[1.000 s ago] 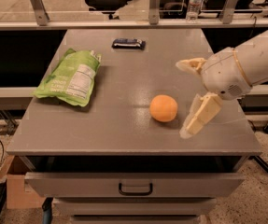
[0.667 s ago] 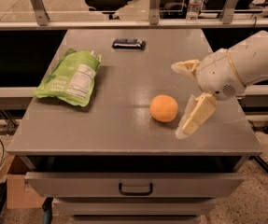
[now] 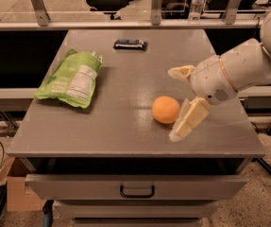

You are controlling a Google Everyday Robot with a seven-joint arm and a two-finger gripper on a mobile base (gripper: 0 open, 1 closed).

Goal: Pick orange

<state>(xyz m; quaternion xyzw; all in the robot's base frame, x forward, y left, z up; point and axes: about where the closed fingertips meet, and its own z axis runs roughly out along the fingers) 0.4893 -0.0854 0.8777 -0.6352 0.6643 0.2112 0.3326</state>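
Observation:
The orange [image 3: 165, 109] is a small round fruit lying on the grey table top [image 3: 121, 126], right of centre near the front. My gripper [image 3: 176, 104] comes in from the right on a white arm, with its jaws open. One cream finger [image 3: 190, 118] lies just right of the orange and in front of it. The other finger [image 3: 180, 73] is behind the orange and to its right. The orange sits at the mouth of the jaws, beside the near finger; I cannot tell if they touch.
A green snack bag [image 3: 72, 79] lies at the table's left. A small dark flat object [image 3: 131, 44] lies at the back centre. A drawer with a handle [image 3: 137, 191] is below the front edge. A water bottle [image 3: 198, 1] and a chair stand behind the rail.
My gripper has moved left toward the orange, so the fingers now reach around its right side. The orange and the bag have not moved.

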